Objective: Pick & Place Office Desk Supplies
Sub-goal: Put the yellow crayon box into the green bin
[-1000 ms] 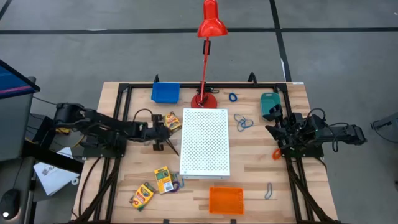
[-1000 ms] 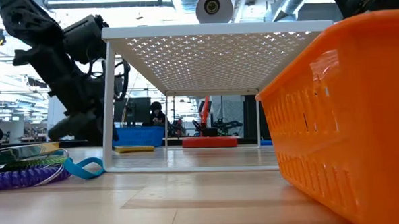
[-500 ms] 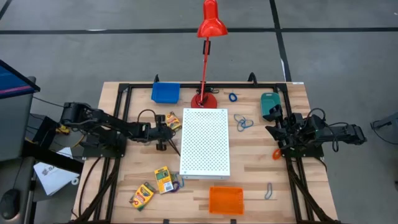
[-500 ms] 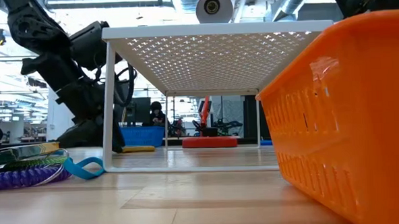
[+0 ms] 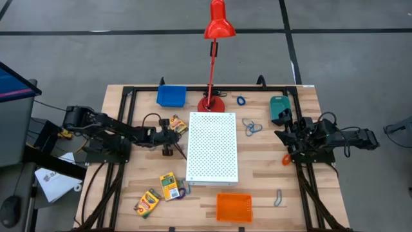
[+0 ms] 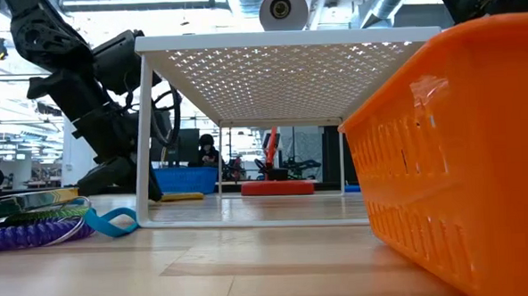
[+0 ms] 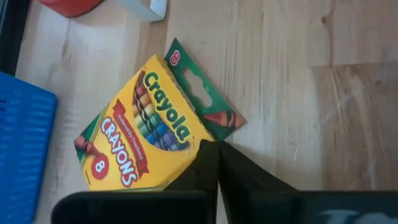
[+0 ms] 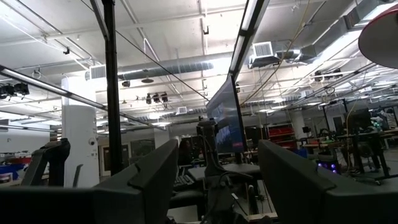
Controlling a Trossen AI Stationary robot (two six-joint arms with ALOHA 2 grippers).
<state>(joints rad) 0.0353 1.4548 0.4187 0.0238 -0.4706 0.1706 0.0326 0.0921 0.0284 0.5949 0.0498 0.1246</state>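
Two arms are sitting over the worktop (image 5: 257,161), one at each side edge. The left hand (image 7: 217,163) is lying low just left of the white perforated board (image 5: 212,147), its fingers pressed together tip to tip with nothing between them. In the left wrist view the joined tips are resting against the near edge of a crayon box (image 7: 140,130), which is lying flat and face up on the wood; whether they are pressing on it or only meeting it, cannot tell. That box (image 5: 179,124) is sitting beside the board's upper left corner, near the blue tray (image 5: 171,96) at the back of the worktop.

The right hand (image 8: 217,168) is waiting at the right edge, fingers spread, its camera looking up into the room.

Two more crayon boxes (image 5: 168,185) (image 5: 147,203) are lying near the front left. The orange tray (image 5: 234,207) is standing at the front edge, the teal tray (image 5: 279,107) at back right. Blue loops (image 5: 252,127) are lying just right of the board. The red desk lamp (image 5: 214,38) is standing at the back, middle.
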